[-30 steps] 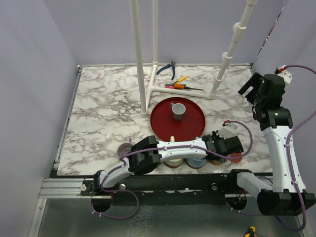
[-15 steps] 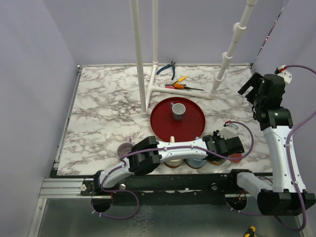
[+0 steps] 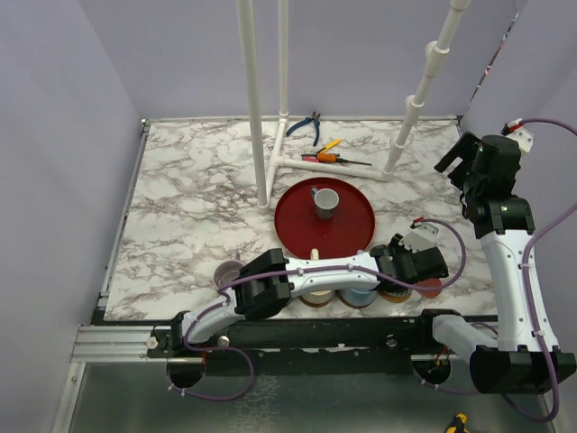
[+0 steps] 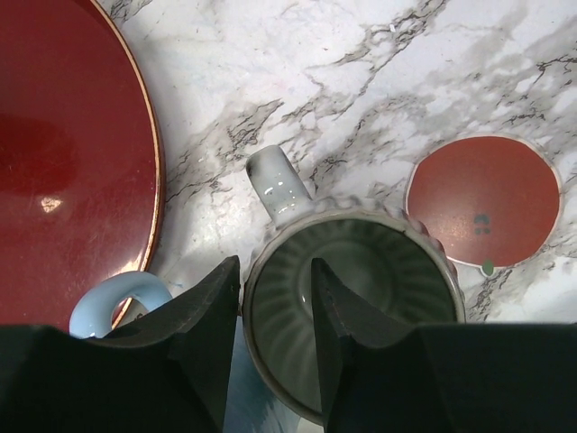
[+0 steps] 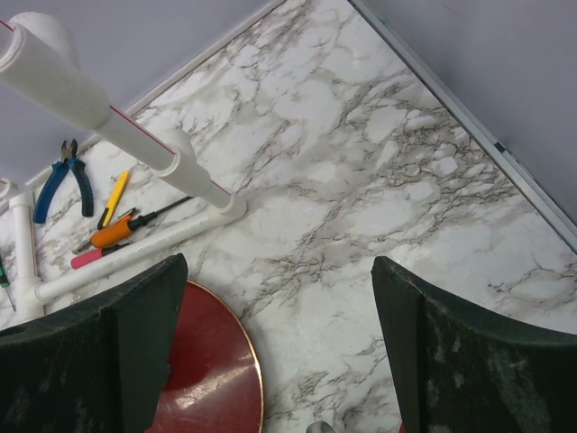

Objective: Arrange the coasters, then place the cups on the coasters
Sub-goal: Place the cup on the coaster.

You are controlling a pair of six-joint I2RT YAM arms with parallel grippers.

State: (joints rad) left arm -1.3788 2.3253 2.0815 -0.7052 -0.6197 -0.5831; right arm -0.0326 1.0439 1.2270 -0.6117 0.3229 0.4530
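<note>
My left gripper (image 4: 275,271) straddles the rim of the ribbed dark grey-green cup (image 4: 361,262). One finger is inside the cup, the other outside, and a gap shows at the wall. The cup's handle (image 4: 275,185) points away from me. A reddish coaster (image 4: 482,198) lies bare just right of this cup. A light blue cup's handle (image 4: 117,298) shows on the left. From above, the left gripper (image 3: 403,271) is over the front row of cups on coasters (image 3: 315,300). A small grey cup (image 3: 325,202) stands on the red tray (image 3: 352,225). My right gripper (image 3: 460,158) hangs open at the far right, holding nothing.
A lavender cup (image 3: 230,272) stands at the front left. A white pipe frame (image 3: 270,162) rises behind the tray. Pliers (image 3: 306,124) and screwdrivers (image 3: 329,155) lie at the back. The table's right edge (image 5: 469,126) runs close to the right arm.
The left jaws have spread apart from the ribbed cup's wall. The cup stays put on the table, and the right arm has not moved.
</note>
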